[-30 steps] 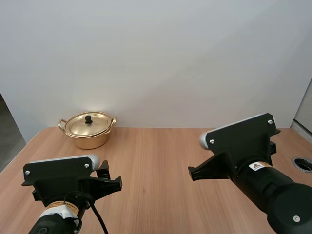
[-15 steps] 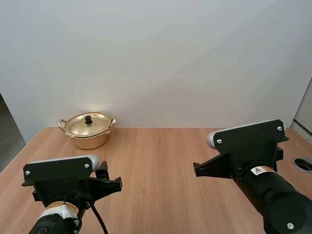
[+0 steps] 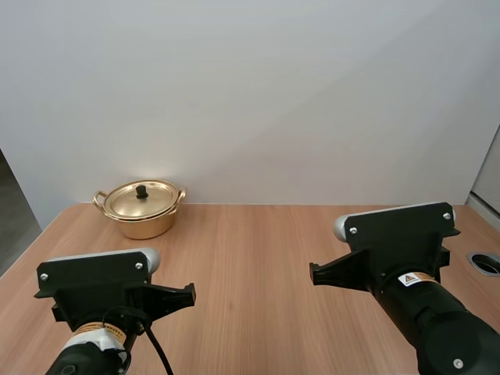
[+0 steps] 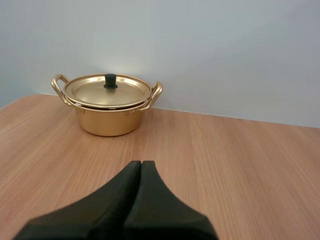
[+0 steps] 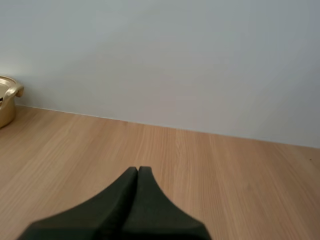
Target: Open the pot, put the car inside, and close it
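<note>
Over the last second the right arm was shifted a little to its right and lower above the desk (image 3: pixel 258 250), while the left arm was kept in place. The pot (image 3: pixel 141 208), at the far left of the desk close to the wall, was left untouched with its lid (image 3: pixel 141 195) on, so the job was judged done. In the left wrist view the left pincer (image 4: pixel 141 167) was shown closed on nothing and pointed at the pot, and the lid's black knob (image 4: pixel 110 81) was made plain. In the right wrist view the right pincer (image 5: pixel 138 172), equally closed and empty, was shown over bare desk, with one handle (image 5: pixel 12 91) of the pot well apart from it.
</note>
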`<state>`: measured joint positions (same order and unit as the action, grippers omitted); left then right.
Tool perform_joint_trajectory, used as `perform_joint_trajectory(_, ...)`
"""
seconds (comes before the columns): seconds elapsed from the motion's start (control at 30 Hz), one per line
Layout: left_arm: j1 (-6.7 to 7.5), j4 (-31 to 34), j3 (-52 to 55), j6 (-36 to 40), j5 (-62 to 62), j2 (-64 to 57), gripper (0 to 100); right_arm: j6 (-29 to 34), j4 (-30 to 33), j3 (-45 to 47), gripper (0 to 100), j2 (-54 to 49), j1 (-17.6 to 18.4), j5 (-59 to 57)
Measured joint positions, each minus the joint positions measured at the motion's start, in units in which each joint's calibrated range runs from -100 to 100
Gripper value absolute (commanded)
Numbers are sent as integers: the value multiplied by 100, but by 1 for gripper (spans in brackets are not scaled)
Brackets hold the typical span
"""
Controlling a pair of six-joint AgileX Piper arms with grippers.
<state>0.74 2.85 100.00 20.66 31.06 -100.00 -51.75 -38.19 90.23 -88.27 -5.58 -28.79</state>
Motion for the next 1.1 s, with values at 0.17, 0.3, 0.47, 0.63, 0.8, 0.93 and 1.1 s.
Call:
perform_joint_trajectory(0.17,0,0,0,0,0,0,0,219,25,0,0,0,0,-43)
perform_joint_trajectory(0.3,0,0,0,0,0,0,0,247,159,0,0,0,0,126)
perform_joint_trajectory(0.47,0,0,0,0,0,0,0,502,569,0,0,0,0,400)
perform_joint_trajectory(0.63,0,0,0,0,0,0,0,1321,1570,0,0,0,0,553)
perform_joint_trajectory(0.8,0,0,0,0,0,0,0,2175,2543,0,0,0,0,229)
perform_joint_trajectory(0.93,0,0,0,0,0,0,0,2889,3388,0,0,-228,142,-163)
perform_joint_trajectory(1.1,0,0,0,0,0,0,0,3044,3756,0,0,-775,384,-720)
